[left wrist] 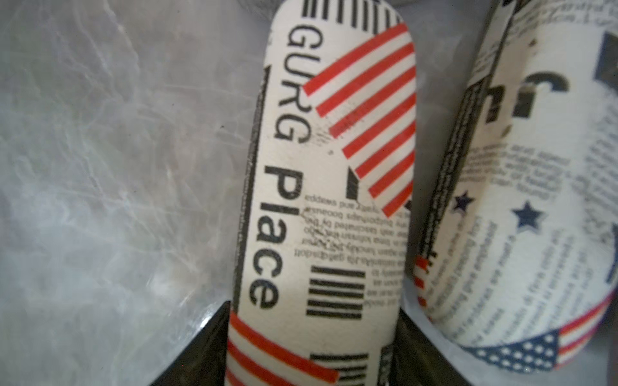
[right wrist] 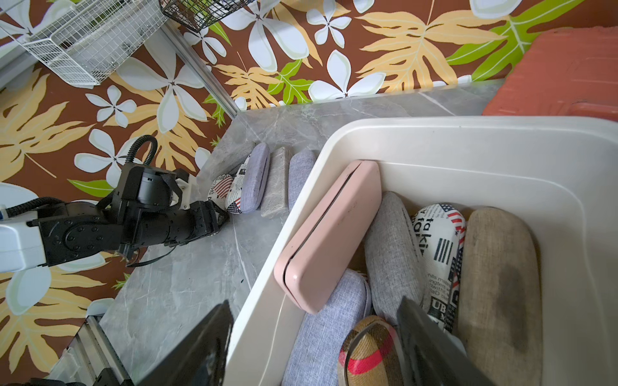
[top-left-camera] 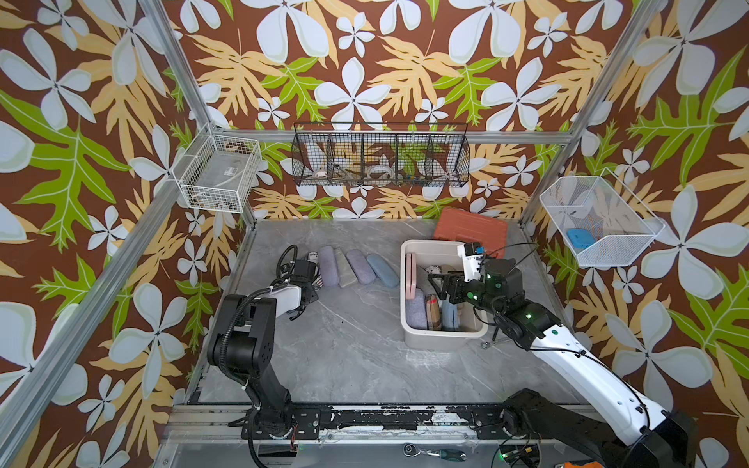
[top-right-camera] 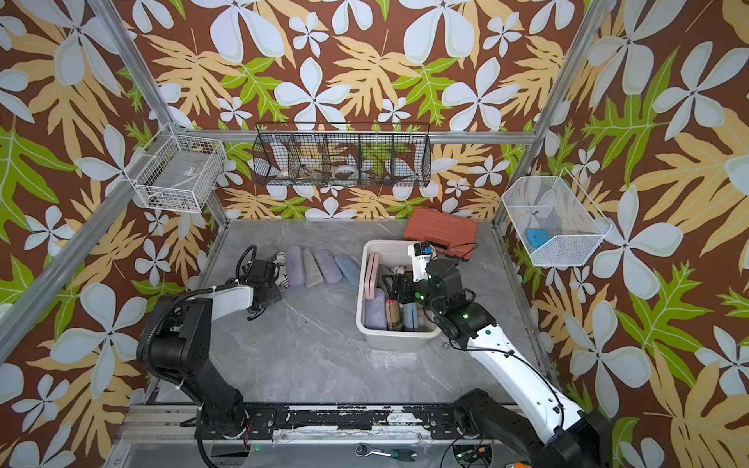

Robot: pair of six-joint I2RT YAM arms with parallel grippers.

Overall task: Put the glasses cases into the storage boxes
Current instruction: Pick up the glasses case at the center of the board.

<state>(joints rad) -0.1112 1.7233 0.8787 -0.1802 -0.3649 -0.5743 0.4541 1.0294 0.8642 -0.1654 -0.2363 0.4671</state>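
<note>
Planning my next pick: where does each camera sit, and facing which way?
Top views: high above the bases, facing down and forward; left arm, right arm, cream-white rectangular plastic tub.
Left wrist: on the left arm, facing the newspaper-print oblong glasses case flanked by the left pincer.
Right wrist: on the right arm, facing past the right pincer into the tub.
Shared: top and right-wrist views show the tub.

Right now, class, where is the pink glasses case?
In a top view the pink glasses case stands on edge inside the cream tub, against its wall nearest the left arm, with a grey fabric case beside it.
</note>
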